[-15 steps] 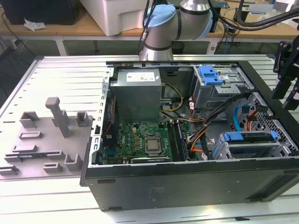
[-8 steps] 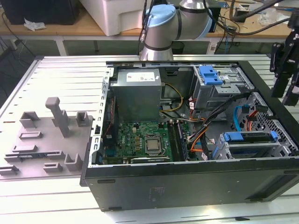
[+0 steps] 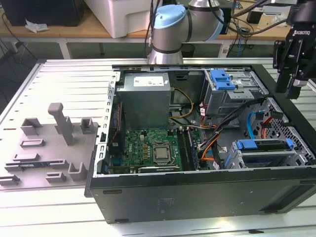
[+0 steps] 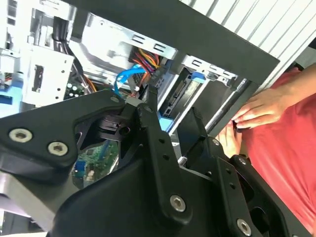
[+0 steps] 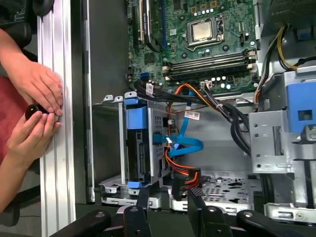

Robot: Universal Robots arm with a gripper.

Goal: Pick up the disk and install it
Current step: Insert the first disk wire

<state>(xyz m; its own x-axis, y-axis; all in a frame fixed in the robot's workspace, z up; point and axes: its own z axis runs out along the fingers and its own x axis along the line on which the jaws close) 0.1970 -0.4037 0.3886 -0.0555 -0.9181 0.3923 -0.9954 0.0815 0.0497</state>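
Hands (image 5: 42,86), two, on the rail (image 5: 57,187); one disk (image 5: 137,148), one empty claw (image 5: 169,201).

Cables (image 5: 187,144) cross the gap between 2 drive cages (image 5: 269,138) (a person's hands (image 5: 39,86) rest just outside the case wall (image 5: 101,74)).

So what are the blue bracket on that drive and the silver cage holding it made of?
The blue carrier bracket around the disk looks like moulded plastic: even colour, soft sheen, rounded corners. The silver drive cage looks like bare sheet metal, probably steel: thin folded edges and a dull grey shine.
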